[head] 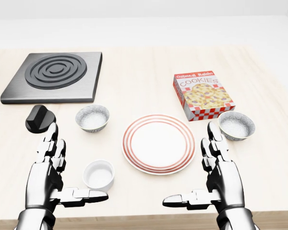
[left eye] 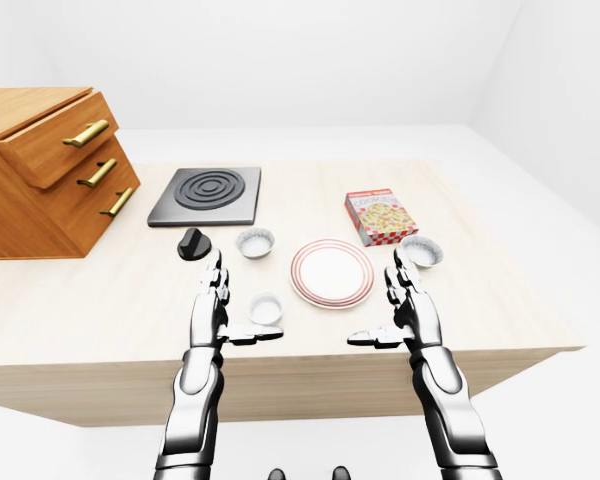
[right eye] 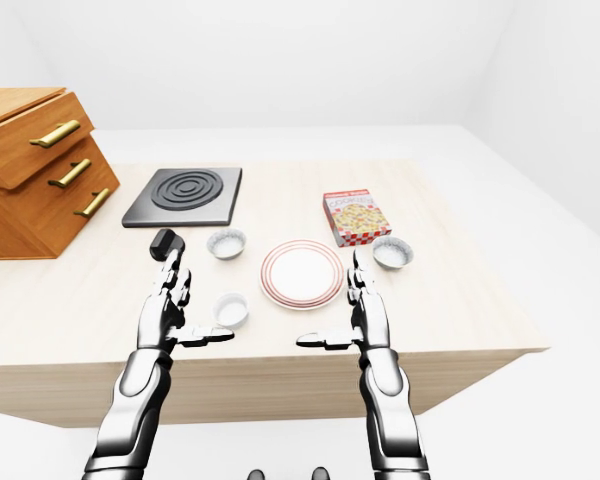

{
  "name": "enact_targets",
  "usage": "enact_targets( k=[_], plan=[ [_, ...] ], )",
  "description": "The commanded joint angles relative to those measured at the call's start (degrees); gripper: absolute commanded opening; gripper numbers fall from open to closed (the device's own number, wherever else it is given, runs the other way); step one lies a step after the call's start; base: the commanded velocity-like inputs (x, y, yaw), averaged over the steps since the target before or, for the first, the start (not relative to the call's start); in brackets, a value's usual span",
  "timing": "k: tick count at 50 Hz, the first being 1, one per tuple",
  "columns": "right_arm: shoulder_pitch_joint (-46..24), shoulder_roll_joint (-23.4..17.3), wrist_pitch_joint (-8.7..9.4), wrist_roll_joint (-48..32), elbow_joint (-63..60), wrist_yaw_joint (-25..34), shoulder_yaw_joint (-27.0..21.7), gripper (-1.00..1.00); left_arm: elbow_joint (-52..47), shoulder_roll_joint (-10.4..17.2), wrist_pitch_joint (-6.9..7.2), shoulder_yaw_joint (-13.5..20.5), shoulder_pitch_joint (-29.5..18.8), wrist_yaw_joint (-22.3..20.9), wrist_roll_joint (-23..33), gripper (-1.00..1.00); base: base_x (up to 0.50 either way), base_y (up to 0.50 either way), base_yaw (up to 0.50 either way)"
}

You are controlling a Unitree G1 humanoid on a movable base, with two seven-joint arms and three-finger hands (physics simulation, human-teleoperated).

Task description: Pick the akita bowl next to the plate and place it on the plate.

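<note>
Both hands, left hand [head: 50, 175] and right hand [head: 221, 175], hover upright, fingers spread, flanking the plate [head: 159, 143].

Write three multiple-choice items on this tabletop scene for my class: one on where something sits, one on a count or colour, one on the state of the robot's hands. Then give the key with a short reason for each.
1. In the head view, where is the cookie box?
A. Up and right of the plate
B. On the stove burner
C. Inside the drawer cabinet

2. How many bowls or small cups are on the table?
A. One
B. Three
C. Five

3. What are the hands doing?
A. Both open, holding nothing
B. Left grips the plate
C. Right grips the box

Key:
1 A: the box lies above the red-ringed plate, to its right.
2 B: the bowl beside the black knob, the bowl right of the plate and the white cup.
3 A: the left hand and right hand show spread fingers closing on nothing.
</note>
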Motion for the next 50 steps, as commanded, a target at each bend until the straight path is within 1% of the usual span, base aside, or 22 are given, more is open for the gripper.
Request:
enact_targets(
  k=[1,7,10,21,22,23,26,27,30,31,32,33,34,35,37,38,39,40,41,45,47,50],
  plan=[
    [0.14,0.02,0.90,0.01,-0.87,-0.02,0.14,1.00,-0.81,-0.01,0.78,-0.01,0.08,0.04,-0.10,1.00,0.00,-0.38,0.00],
    [-0.04,0.01,0.02,-0.01,0.10,0.12,0.06,1.00,-0.27,0.05,0.36,0.15,-0.02,-0.08,-0.21,1.00,0.00,-0.38,0.00],
    [0.09,-0.03,0.49,0.07,-0.41,0.25,0.12,1.00,-0.29,0.03,0.31,0.13,0.03,-0.09,-0.21,1.00,0.00,-0.38,0.00],
    [0.01,0.06,-0.05,-0.88,-0.24,-0.55,0.37,1.00,0.13,0.03,0.09,0.29,-0.08,0.08,-0.38,1.00,0.00,-0.19,0.00],
    [-0.38,-0.01,-1.10,-1.16,1.19,-0.59,0.24,1.00,0.01,0.00,0.24,0.31,-0.09,0.15,-0.49,1.00,0.00,0.00,0.00],
    [-0.01,0.04,-0.58,-1.52,0.23,-0.67,0.59,1.00,-0.71,-0.03,0.94,0.41,-0.08,0.26,-0.80,1.00,0.00,0.00,0.00],
    [0.29,0.10,-0.51,-2.21,-0.61,-0.84,0.95,1.00,0.30,0.03,0.25,1.12,-0.29,0.05,-2.19,1.00,0.00,0.00,0.00],
    [0.34,0.17,-0.35,-2.36,-0.96,-1.03,0.99,1.00,0.13,0.04,0.50,1.24,-0.36,0.12,-2.57,1.00,0.00,0.00,0.00],
    [0.53,0.02,-2.03,-3.25,0.29,-0.72,1.26,1.00,-0.17,0.04,0.53,1.32,-0.13,0.38,-3.07,1.00,0.00,0.00,0.00],
    [0.57,0.01,-1.76,-3.30,0.15,-0.47,1.38,1.00,-0.59,0.05,0.81,1.31,-0.03,0.49,-3.16,1.00,0.00,0.00,0.00],
    [0.38,-0.07,-3.04,-6.13,1.55,-2.13,1.79,1.00,-0.13,0.08,0.48,1.41,-0.07,0.45,-3.30,1.00,0.00,0.00,0.00],
    [0.36,-0.04,-3.12,-6.32,1.65,-2.19,1.77,1.00,-0.10,0.10,0.45,1.40,-0.07,0.47,-3.33,1.00,0.00,0.00,0.00],
    [-0.59,0.19,-1.28,-8.51,3.25,-4.05,2.11,1.00,-0.11,0.10,0.58,1.53,-0.12,0.54,-3.58,1.00,0.00,0.00,0.00],
    [-0.27,0.06,-1.83,-7.97,3.16,-2.67,2.51,1.00,-0.15,0.10,0.58,1.66,-0.07,0.44,-3.97,1.00,0.00,0.00,0.00],
    [0.35,0.20,-3.80,-9.99,2.20,-4.29,2.77,1.00,-0.80,0.19,0.89,1.75,0.16,0.64,-4.05,1.00,0.00,0.00,0.00],
    [0.81,0.38,-1.84,-9.43,0.47,-3.72,2.92,1.00,-0.99,0.22,1.01,1.85,0.21,0.70,-4.15,1.00,0.00,0.00,0.00],
    [1.02,0.45,-1.16,-9.51,-0.15,-3.70,3.10,1.00,-1.36,0.24,1.37,2.04,0.23,0.71,-4.51,1.00,0.00,0.00,0.00],
    [1.22,0.27,-2.78,-10.35,0.16,-3.94,3.35,1.00,-1.19,0.22,1.27,2.02,0.19,0.76,-4.52,1.00,0.00,0.00,0.00],
    [1.42,0.13,-2.90,-9.94,-0.02,-3.02,3.47,1.00,-1.10,0.22,1.21,1.97,0.18,0.75,-4.48,1.00,0.00,0.00,0.00],
    [0.87,0.13,-1.57,-9.41,-0.72,-2.71,2.83,1.00,-1.05,0.25,1.25,1.91,0.15,0.74,-4.41,1.00,0.00,0.00,0.00],
    [1.15,0.03,-2.05,-9.18,-0.96,-2.18,2.77,1.00,-1.50,0.24,1.69,1.87,0.23,0.85,-4.42,1.00,0.00,0.00,0.00],
    [1.29,0.06,-1.30,-8.10,-2.00,-1.40,2.49,1.00,-1.48,0.17,1.62,1.70,0.31,0.82,-4.26,1.00,0.00,0.00,0.00]
  ],
)
